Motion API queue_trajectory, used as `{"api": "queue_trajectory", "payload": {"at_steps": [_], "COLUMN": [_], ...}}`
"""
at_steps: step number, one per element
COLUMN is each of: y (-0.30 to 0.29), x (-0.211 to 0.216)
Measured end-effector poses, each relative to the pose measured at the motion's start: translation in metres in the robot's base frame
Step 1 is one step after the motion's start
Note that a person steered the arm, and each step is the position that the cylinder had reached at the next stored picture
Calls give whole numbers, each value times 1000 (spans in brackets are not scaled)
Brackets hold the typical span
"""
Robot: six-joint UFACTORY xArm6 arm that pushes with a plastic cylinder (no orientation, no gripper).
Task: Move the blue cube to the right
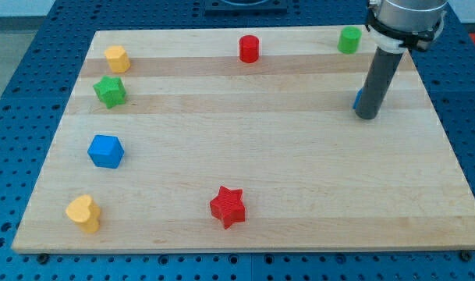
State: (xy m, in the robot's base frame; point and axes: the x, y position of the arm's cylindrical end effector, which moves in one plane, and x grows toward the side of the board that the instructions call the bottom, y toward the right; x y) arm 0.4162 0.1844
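Note:
The blue cube (106, 151) lies on the wooden board (284, 187) near the view's left edge. My tip (366, 116) is at the end of the dark rod, far to the view's right and a little higher than the cube. A small blue block (357, 99) shows as a sliver just behind the rod's left side, mostly hidden. The tip is far from the blue cube and touches none of the blocks on the left.
A yellow hexagonal block (116, 58) and a green star (110, 91) sit above the cube. A yellow heart (83, 213) lies at bottom left, a red star (228, 206) at bottom centre, a red cylinder (249, 48) at top centre, a green block (349, 39) at top right.

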Motion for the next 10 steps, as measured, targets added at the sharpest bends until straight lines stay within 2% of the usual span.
{"api": "queue_trajectory", "payload": {"at_steps": [1,4,6,7,10], "y": [-15,-169,-177,-216,-256], "x": [4,46,46,50,50]}}
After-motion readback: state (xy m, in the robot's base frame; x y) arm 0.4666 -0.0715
